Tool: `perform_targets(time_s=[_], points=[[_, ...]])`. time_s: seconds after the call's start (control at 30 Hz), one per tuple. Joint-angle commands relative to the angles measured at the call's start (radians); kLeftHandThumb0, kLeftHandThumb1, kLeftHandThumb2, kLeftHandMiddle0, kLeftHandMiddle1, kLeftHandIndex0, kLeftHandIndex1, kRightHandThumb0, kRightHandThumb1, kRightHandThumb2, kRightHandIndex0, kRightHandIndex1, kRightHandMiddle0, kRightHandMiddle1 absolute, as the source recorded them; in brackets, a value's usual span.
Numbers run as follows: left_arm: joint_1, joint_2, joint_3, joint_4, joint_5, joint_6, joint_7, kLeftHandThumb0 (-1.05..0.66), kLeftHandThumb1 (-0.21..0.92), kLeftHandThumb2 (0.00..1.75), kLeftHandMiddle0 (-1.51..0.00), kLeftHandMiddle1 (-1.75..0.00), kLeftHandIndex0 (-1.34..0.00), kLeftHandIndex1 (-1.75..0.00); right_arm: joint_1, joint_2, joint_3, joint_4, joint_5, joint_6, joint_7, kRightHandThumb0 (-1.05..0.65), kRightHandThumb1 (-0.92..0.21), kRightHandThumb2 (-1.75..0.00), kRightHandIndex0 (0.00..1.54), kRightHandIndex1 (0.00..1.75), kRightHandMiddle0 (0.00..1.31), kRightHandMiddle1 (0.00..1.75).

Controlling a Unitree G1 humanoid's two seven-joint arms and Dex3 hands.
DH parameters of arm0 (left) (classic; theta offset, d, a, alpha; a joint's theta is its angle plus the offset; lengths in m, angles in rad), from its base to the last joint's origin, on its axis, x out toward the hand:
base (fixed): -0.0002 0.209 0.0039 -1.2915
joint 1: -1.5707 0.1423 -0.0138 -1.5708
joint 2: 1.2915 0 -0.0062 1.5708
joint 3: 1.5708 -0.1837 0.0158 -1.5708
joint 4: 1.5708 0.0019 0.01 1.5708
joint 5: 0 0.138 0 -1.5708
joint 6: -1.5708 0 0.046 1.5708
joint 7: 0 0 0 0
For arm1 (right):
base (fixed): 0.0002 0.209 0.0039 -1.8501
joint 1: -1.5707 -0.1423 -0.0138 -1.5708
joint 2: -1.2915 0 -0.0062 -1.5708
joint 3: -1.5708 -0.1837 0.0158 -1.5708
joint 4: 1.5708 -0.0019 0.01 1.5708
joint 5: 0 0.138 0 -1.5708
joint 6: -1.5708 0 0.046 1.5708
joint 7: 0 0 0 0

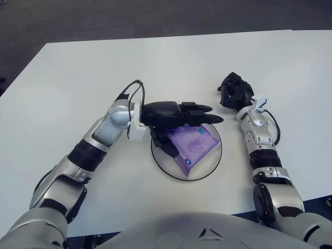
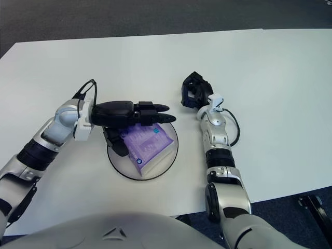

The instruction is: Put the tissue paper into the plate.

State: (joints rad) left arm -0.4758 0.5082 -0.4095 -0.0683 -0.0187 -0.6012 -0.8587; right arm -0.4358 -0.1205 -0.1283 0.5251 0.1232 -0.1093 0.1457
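Note:
The purple tissue pack (image 1: 195, 147) lies in the round clear plate (image 1: 211, 160) near the table's front edge. My left hand (image 1: 193, 134) hovers over the plate's upper left part, directly above the pack. Its two long fingers (image 1: 205, 119) stretch straight out to the right across the pack's top edge, and the thumb points down at the pack's left side. The fingers are spread and do not close on the pack. My right hand (image 1: 234, 91) shows idle to the upper right of the plate, fingers relaxed and holding nothing.
The white table (image 1: 171, 62) stretches wide behind and to both sides of the plate. Its front edge runs just below the plate. Dark floor lies beyond the far edge.

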Motion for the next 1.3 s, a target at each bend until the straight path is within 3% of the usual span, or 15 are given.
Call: perform_targets(time_s=[0.0, 0.37, 0.7, 0.87, 1.0, 1.07, 1.2, 1.27], points=[[-0.008, 0.025, 0.03, -0.016, -0.03, 0.013, -0.022, -1.05, 0.92, 0.47, 0.0, 0.0, 0.0, -0.01, 0.096, 0.015, 0.014, 0.07, -0.023, 0.08, -0.022, -0.48, -0.34, -1.29, 1.12, 1.75, 0.6, 1.75], [0.012, 0.027, 0.116, 0.032, -0.019, -0.077, 0.02, -1.05, 0.92, 0.4, 0.0, 0.0, 0.0, 0.0, 0.123, 0.015, 0.034, -0.036, -0.03, 0.179, -0.044, -0.46, -0.38, -1.24, 1.06, 1.75, 0.56, 1.75], [0.008, 0.074, 0.205, 0.002, -0.021, -0.025, 0.034, -1.05, 0.92, 0.34, -0.01, 0.0, -0.02, -0.04, 0.143, 0.021, 0.035, -0.097, -0.024, 0.214, -0.048, -0.45, -0.42, -1.18, 1.03, 1.75, 0.53, 1.75], [0.036, 0.102, 0.278, 0.035, 0.038, -0.064, 0.087, -1.04, 0.92, 0.3, -0.05, -0.02, 0.0, -0.13, 0.148, 0.013, 0.043, -0.093, -0.035, 0.219, -0.043, -0.44, -0.46, -1.13, 0.97, 1.75, 0.5, 1.75], [0.068, 0.071, 0.321, 0.128, 0.075, -0.147, 0.174, -1.05, 0.92, 0.49, -0.12, -0.05, 0.0, -0.19, 0.127, 0.0, 0.042, -0.028, -0.04, 0.187, -0.031, -0.43, -0.48, -1.12, 0.96, 1.75, 0.49, 1.75], [0.072, 0.051, 0.332, 0.18, 0.079, -0.181, 0.213, -1.05, 0.92, 0.68, -0.2, -0.09, 0.0, -0.36, 0.117, -0.005, 0.042, 0.0, -0.041, 0.172, -0.026, -0.43, -0.48, -1.11, 0.97, 1.75, 0.48, 1.75], [0.083, 0.014, 0.363, 0.217, 0.007, -0.154, 0.258, -1.05, 0.92, 0.88, -0.34, -0.17, 0.0, -0.66, 0.109, -0.012, 0.045, 0.024, -0.04, 0.153, -0.013, -0.43, -0.49, -1.1, 0.98, 1.75, 0.48, 1.75], [0.08, 0.001, 0.375, 0.256, -0.017, -0.159, 0.27, -1.05, 0.92, 0.95, -0.38, -0.31, 0.0, -0.87, 0.105, -0.014, 0.044, 0.036, -0.037, 0.142, -0.005, -0.43, -0.5, -1.09, 0.99, 1.75, 0.48, 1.75]])
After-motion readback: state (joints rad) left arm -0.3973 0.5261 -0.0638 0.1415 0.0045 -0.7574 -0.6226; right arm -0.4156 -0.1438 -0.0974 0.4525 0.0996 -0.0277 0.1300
